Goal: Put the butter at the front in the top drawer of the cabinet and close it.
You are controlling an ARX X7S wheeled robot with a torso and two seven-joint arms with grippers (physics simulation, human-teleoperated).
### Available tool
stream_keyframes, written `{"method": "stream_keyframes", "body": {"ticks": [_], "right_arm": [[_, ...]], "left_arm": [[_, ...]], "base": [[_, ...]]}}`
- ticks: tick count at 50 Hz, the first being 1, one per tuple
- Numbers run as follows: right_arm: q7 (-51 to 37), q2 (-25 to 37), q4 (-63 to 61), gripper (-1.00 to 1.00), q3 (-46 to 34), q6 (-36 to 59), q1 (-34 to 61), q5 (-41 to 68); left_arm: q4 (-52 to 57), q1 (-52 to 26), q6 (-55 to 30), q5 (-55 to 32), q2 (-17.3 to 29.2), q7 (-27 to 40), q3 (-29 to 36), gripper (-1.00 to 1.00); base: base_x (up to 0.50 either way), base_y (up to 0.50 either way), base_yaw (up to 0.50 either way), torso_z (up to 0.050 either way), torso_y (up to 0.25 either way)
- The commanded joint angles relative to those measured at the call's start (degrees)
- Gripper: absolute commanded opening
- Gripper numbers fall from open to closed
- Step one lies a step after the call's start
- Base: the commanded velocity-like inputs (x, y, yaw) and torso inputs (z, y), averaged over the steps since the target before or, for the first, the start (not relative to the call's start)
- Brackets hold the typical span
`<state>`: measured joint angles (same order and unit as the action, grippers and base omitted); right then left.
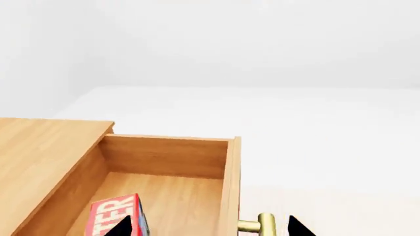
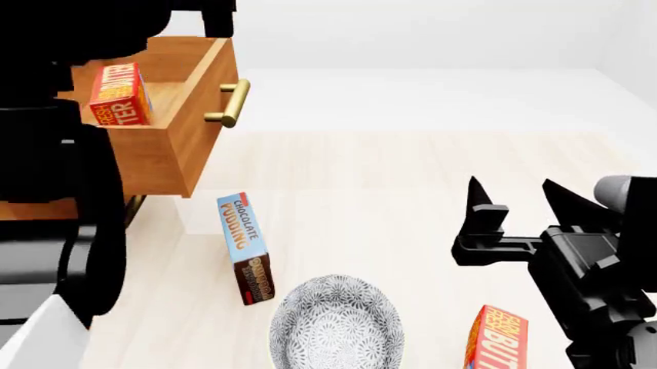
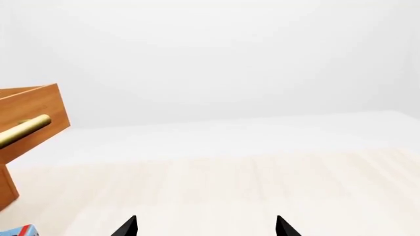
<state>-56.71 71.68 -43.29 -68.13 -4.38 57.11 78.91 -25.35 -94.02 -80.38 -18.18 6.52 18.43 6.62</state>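
Butter [image 2: 115,96] sits upright in the pulled-out top drawer [image 2: 195,115], left tool [image 1: 208,228] over it with jaws spread, gripping nothing. Nearest on the table [image 2: 411,200]: patterned bowl [image 2: 336,323], second butter carton [image 2: 498,338], pudding box [image 2: 245,246]. Right tool [image 2: 513,201] open, empty.

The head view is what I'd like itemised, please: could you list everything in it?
cabinet: one, orange-brown wood, far left, mostly behind the left arm.
top drawer: one, orange-brown, brass handle, pulled open.
butter cartons: two, red; one in the open drawer, one at the bottom right edge.
chocolate pudding box: one, blue and brown, on the table below the drawer.
bowl: one, grey patterned, bottom centre.
right gripper: black, open, empty.
left gripper: black, upper left, over the drawer.
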Motion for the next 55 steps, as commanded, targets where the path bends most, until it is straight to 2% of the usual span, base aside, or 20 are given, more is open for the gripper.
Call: {"method": "stream_keyframes", "body": {"ticks": [1, 5, 10, 14, 20, 27, 35, 39, 55], "right_arm": [[-0.02, -0.06, -0.09, 1.00, 0.03, -0.30, -0.44, -0.24], [0.04, -0.17, 0.03, 1.00, -0.01, -0.45, -0.68, -0.35], [0.32, -0.11, 0.23, 1.00, -0.17, -1.14, -1.43, -0.82], [0.49, 0.02, 0.35, 1.00, -0.24, -1.68, -1.92, -1.02], [0.59, -0.16, 0.38, 1.00, -0.22, -1.87, -2.18, -1.14], [0.72, -0.05, 0.40, 1.00, -0.22, -2.15, -2.54, -1.28], [1.14, -0.10, 0.81, 1.00, -0.37, -2.92, -3.41, -1.76], [1.33, -0.07, 0.92, 1.00, -0.41, -3.14, -3.69, -1.87], [1.48, -0.50, 0.90, 1.00, -0.15, -2.69, -3.56, -1.70]], "left_arm": [[24.04, 11.36, -9.40, -55.70, 5.88, 32.56, 5.00, 1.00], [26.54, 14.10, -9.12, -70.20, 6.35, 42.45, 7.39, 1.00], [29.14, 16.76, -7.73, -82.46, 6.62, 51.04, 10.53, 1.00], [31.21, 18.35, -5.99, -89.24, 6.90, 55.81, 13.34, 1.00], [34.07, 20.75, -4.55, -94.23, 6.65, 58.46, 17.37, 1.00], [35.25, 23.67, -4.12, -92.24, 5.31, 56.29, 18.99, 1.00], [34.20, 25.58, -4.22, -83.35, 4.23, 48.65, 19.12, 1.00], [33.21, 26.09, -3.22, -79.78, 4.49, 45.81, 19.28, 1.00], [29.22, 27.80, 1.75, -72.08, 7.03, 41.84, 19.88, 1.00]], "base": [[0.00, 0.00, 0.00, 0.000, 0.000], [0.00, 0.00, 0.00, 0.000, 0.000], [0.00, 0.00, 0.00, 0.000, 0.000], [0.00, 0.00, 0.00, 0.000, 0.000], [0.00, 0.00, 0.00, 0.000, 0.000], [0.00, 0.00, 0.00, 0.000, 0.000], [0.00, 0.00, 0.00, 0.000, 0.000], [0.00, 0.00, 0.00, 0.000, 0.000], [0.00, 0.00, 0.00, 0.000, 0.000]]}}
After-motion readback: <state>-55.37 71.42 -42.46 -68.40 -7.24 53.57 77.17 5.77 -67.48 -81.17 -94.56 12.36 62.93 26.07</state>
